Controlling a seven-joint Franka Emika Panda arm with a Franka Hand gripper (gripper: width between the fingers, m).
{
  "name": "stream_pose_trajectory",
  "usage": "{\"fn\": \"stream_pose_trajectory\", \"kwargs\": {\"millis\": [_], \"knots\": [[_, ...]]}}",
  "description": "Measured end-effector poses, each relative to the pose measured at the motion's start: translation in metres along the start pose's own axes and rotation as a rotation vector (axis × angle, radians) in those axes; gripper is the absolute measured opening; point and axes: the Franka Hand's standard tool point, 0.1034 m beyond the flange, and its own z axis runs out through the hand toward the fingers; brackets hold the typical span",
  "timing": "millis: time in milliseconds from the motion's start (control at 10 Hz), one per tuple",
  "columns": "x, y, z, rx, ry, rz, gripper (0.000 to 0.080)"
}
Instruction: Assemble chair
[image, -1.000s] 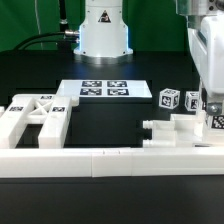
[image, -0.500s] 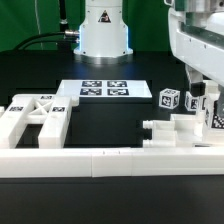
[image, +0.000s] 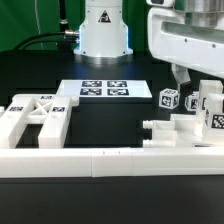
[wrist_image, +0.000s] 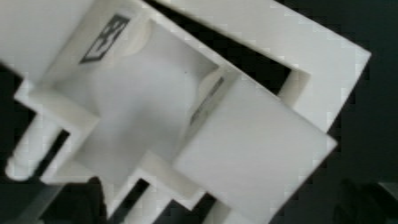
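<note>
Gripper (image: 186, 80) hangs over the exterior view's right, honestly can't tell if its jaws are apart or together, chair parts (image: 182, 130) bunched just below it by the border wall (image: 100, 160), another chair frame (image: 35, 115) on the exterior view's left, marker board (image: 104, 88) farther back, wrist view crammed with white chair pieces (wrist_image: 178, 120).

Unit: Franka Panda | base (image: 104, 30): glossy white rounded column, dark emblem on its front, pale blue-grey band at the foot | cables (image: 40, 42): black, beside the base | arm housing (image: 186, 40): bulky glossy white shell, grey edge on top | gripper (image: 186, 84): dark parts, detail blurred
</note>
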Motion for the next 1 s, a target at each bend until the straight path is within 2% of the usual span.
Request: {"fn": "stream_pose_trajectory", "kwargs": {"millis": [500, 700, 1000], "knots": [[0.003, -0.002, -0.001, -0.012, 0.003, -0.378, 0.0649], [-0.003, -0.005, 0.0, -0.03, 0.014, -0.461, 0.0649], [-0.011, -0.01, 0.002, -0.035, 0.019, -0.586, 0.0649]]}}
